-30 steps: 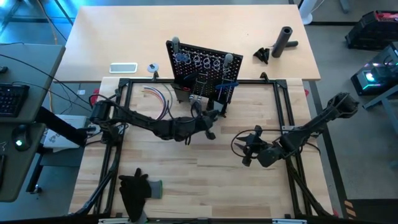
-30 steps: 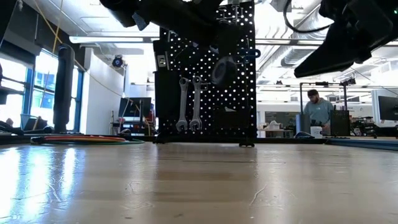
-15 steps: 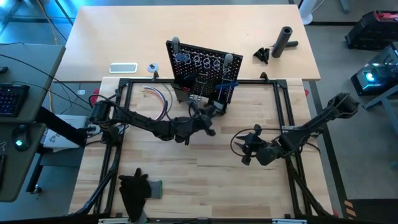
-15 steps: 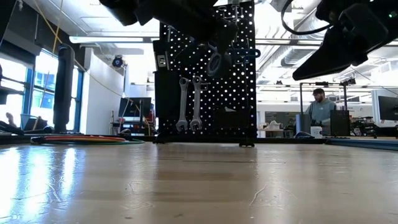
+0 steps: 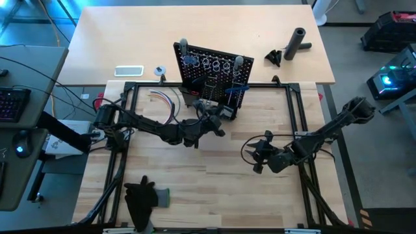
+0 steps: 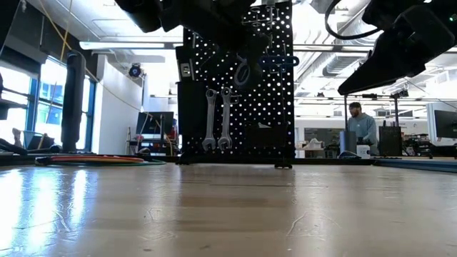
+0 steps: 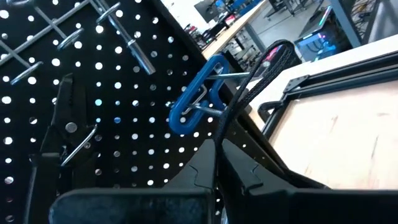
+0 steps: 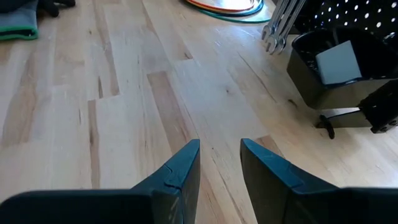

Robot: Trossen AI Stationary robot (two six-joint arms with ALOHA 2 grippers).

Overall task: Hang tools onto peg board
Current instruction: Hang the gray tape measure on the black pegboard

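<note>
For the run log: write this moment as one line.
left gripper: shut on black strap, at peg board | right gripper: open, empty, above table | wrenches: hung

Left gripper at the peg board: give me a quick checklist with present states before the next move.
1. Left gripper shut on the black loop: ok.
2. Loop already over a silver hook: cannot tell; it hangs beside the blue carabiner.
3. Peg board upright: ok.
4. Two wrenches hanging on the board: ok.
5. Right gripper open, holding nothing, above bare table away from the board: ok.
6. Black bin by the board's foot clear of both arms: ok.
</note>
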